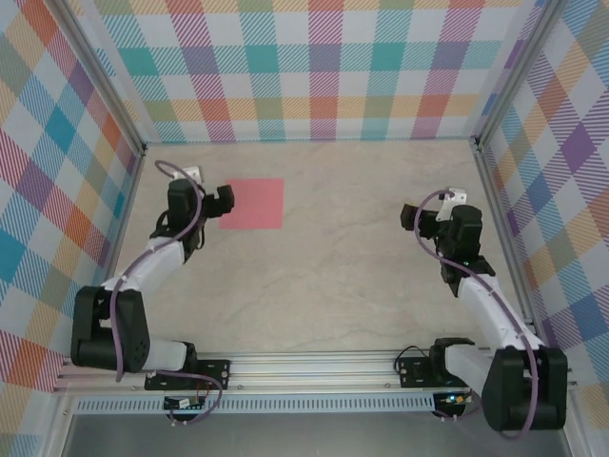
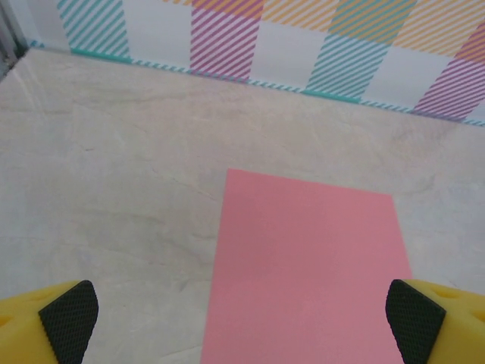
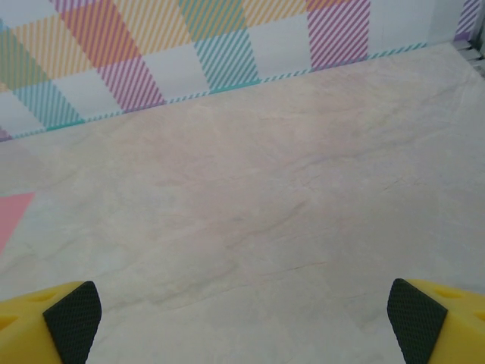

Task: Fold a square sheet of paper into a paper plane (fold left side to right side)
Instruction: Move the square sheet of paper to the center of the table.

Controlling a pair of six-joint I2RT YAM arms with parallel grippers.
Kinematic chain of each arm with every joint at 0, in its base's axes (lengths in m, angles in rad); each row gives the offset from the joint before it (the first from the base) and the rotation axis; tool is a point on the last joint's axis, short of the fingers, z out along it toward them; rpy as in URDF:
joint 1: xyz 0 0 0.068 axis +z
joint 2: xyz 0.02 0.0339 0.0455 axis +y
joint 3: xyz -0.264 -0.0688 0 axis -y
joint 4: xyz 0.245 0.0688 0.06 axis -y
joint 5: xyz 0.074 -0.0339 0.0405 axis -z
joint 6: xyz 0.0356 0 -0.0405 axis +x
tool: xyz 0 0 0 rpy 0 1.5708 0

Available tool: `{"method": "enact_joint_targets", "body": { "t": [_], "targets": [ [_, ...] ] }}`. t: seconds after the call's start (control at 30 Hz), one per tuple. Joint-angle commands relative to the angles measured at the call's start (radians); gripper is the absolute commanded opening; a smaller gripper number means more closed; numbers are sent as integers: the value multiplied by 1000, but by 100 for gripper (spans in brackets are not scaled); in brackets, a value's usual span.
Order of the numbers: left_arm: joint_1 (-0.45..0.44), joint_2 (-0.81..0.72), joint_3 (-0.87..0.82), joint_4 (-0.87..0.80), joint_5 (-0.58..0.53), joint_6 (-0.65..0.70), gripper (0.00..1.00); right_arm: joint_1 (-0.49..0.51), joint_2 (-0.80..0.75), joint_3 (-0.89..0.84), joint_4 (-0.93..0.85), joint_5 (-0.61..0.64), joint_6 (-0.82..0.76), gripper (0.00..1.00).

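When you looked from the top external camera, the thin square sheet of salmon-pink paper (image 1: 252,203) lay flat and unfolded on the beige marbled table (image 1: 324,286), in its far left part. Your left gripper (image 1: 221,200) stood just at the left edge of the sheet, jaws wide and grasping nothing; it did not touch the paper. Your right gripper (image 1: 411,217) hung well apart on the right side, also released and empty.

From the left wrist camera, you saw the pink sheet between the two yellow fingers with black pads (image 2: 70,317). It lay smooth, with no crease, near the striped checked wall (image 2: 303,45).

From the right wrist camera, you saw the table surface between the open fingers, and one pink corner at the far left edge.

As I judge it, no step was done: the left-to-right fold and all the later folds were left for you to do.
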Motion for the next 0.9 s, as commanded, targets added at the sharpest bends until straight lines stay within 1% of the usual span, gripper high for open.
{"method": "enact_joint_targets", "body": {
  "t": [0.0,0.07,0.2,0.3,0.37,0.63,0.87],
  "targets": [
    [-75,142,133,-315,39,-47,100,48,-83,27,-276,-19,147,100],
    [-101,241,240,-399,58,-50,100,82,-128,27,-345,-25,196,100],
    [-150,447,451,-564,29,-46,100,145,-209,21,-456,-22,245,100],
    [-171,575,582,-650,15,-53,100,169,-257,25,-526,-7,261,100],
    [-182,634,646,-690,12,-60,100,174,-285,24,-555,-9,267,100],
    [-195,735,719,-735,-8,-85,100,175,-361,31,-639,7,261,100],
    [-229,752,689,-771,-34,-97,100,176,-371,35,-654,13,264,100]
  ]
}}
